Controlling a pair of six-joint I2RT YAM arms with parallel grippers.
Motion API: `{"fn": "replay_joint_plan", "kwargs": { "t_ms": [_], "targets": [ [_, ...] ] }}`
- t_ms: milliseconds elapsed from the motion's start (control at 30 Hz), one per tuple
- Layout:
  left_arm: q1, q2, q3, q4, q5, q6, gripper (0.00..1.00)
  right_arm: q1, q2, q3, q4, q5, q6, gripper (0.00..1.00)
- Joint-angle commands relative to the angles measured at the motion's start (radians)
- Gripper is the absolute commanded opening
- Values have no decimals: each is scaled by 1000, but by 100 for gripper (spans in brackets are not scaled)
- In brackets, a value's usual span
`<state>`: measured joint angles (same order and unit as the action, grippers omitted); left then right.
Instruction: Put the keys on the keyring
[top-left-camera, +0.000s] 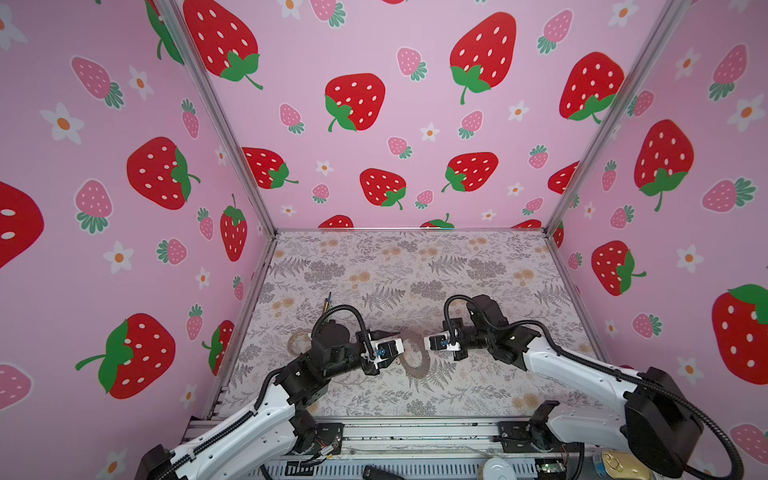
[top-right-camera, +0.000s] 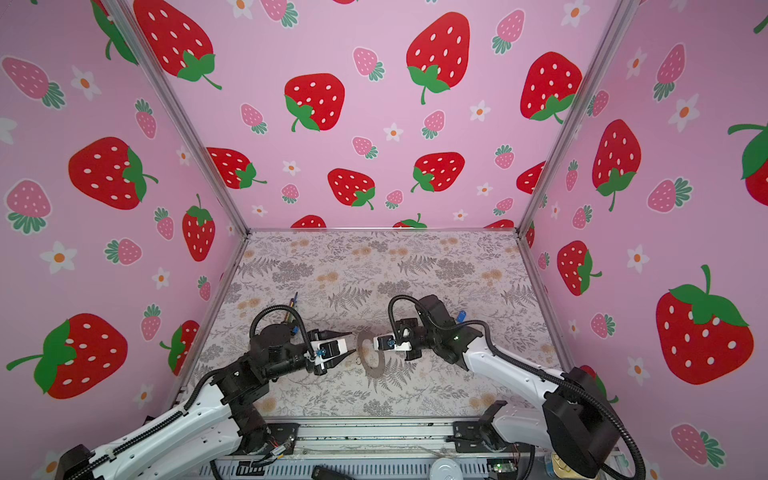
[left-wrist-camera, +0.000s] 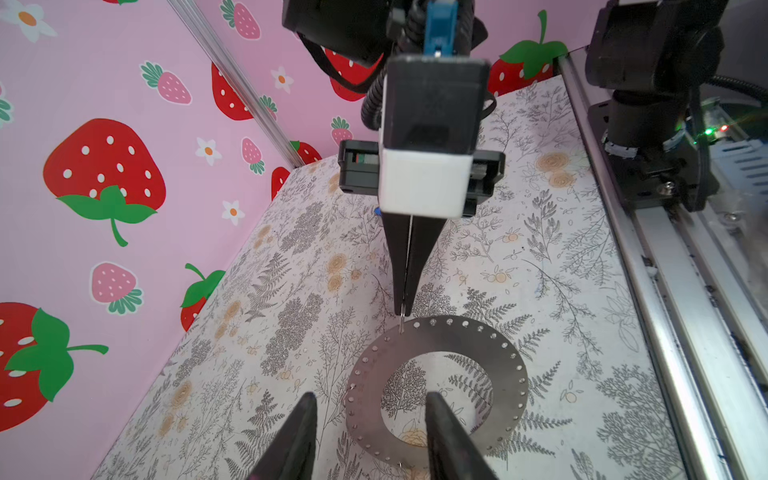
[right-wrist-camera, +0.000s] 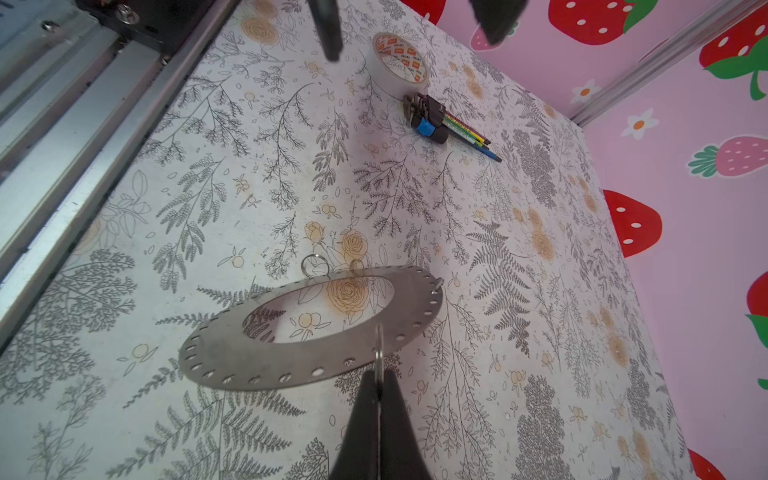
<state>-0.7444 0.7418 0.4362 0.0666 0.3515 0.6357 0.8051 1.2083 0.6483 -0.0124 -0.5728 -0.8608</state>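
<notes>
Right gripper (right-wrist-camera: 378, 376) of mine is pinched tight on a small silver loop (right-wrist-camera: 378, 353) at the rim of the keyring (right-wrist-camera: 232, 353). The keyring is a flat grey disc with a wide hole and pale holes round its edge. It sits midway between the worktop's (top-left-camera: 374, 270) side edges, nearer the front. Two more loops (right-wrist-camera: 314, 266) stand at its far rim, so I judge the threading part done. My left gripper (left-wrist-camera: 370, 413), jaws apart and empty, is held short of the opposite rim. What looks like the blue tag (top-right-camera: 461, 316) lies loose towards the right edge. A tape roll (right-wrist-camera: 401, 58) and a tool bundle (right-wrist-camera: 432, 120) lie near the left.
</notes>
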Motion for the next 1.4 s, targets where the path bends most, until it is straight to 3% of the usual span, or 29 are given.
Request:
{"fn": "replay_joint_plan", "kwargs": {
  "t_ms": [0, 600, 1367],
  "targets": [
    [-13, 13, 42, -25, 25, 21, 43, 3, -32, 21, -24, -98, 21, 0],
    [-134, 169, 88, 48, -67, 16, 32, -13, -15, 60, -91, -156, 43, 0],
    [-202, 289, 70, 220, -206, -85, 25, -14, -13, 52, -95, -158, 57, 0]
  ]
}}
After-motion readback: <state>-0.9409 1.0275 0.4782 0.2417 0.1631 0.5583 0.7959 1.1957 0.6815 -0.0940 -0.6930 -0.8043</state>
